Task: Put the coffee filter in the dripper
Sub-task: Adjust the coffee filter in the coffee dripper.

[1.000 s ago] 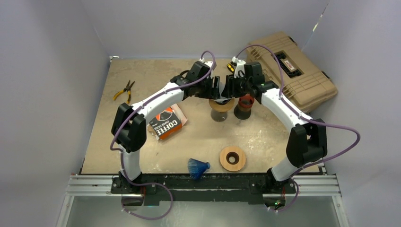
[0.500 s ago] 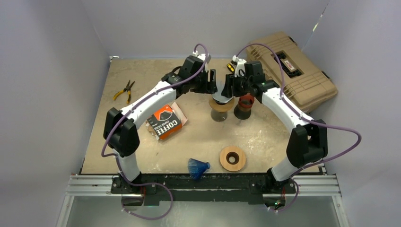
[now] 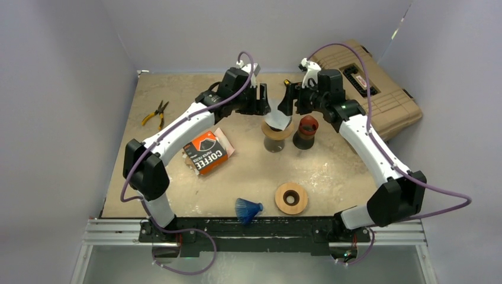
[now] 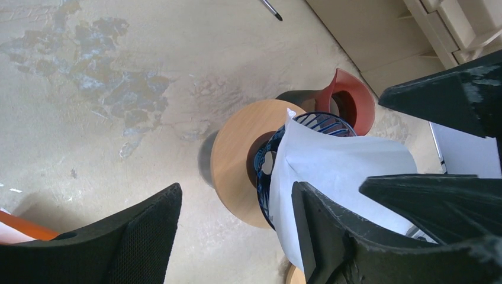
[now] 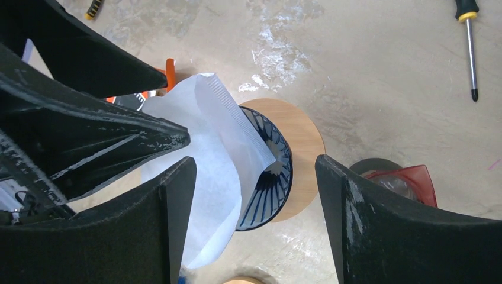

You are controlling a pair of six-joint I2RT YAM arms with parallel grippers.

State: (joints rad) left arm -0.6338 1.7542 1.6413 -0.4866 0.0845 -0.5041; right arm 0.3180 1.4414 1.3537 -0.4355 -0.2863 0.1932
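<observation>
We look down on a tan, stained tabletop point(image 3: 331, 171) boxed in by pale grey walls point(image 3: 59, 89) on three sides.

We count two blue drippers, two wooden rings, and one each of filter, pack, red cone, pliers, toolbox and screwdriver.

The filter point(image 5: 219, 154) stands tilted in the dripper point(image 5: 266, 183), which sits on a ring point(image 4: 237, 160) over a clear cup point(image 3: 274, 144). The left gripper point(image 4: 235, 189) hovers at the dripper's left and the right gripper point(image 5: 256, 163) at its right. Each has its jaws wide and grips nothing.

- **Red cone** point(image 3: 307, 126): just right of the dripper.
- **Pack** point(image 3: 206, 152): left of the dripper and nearer us.
- **Second dripper** point(image 3: 248, 209) and **second ring** point(image 3: 290, 198): well in front of the dripper.
- **Pliers** point(image 3: 155, 113): far to the dripper's left.
- **Toolbox** point(image 3: 379, 100): far to the dripper's right.

Only the wrist views show the dripper's ribs; from the top the filter covers them. The screwdriver point(image 5: 470, 50) shows clearly only in the right wrist view.
</observation>
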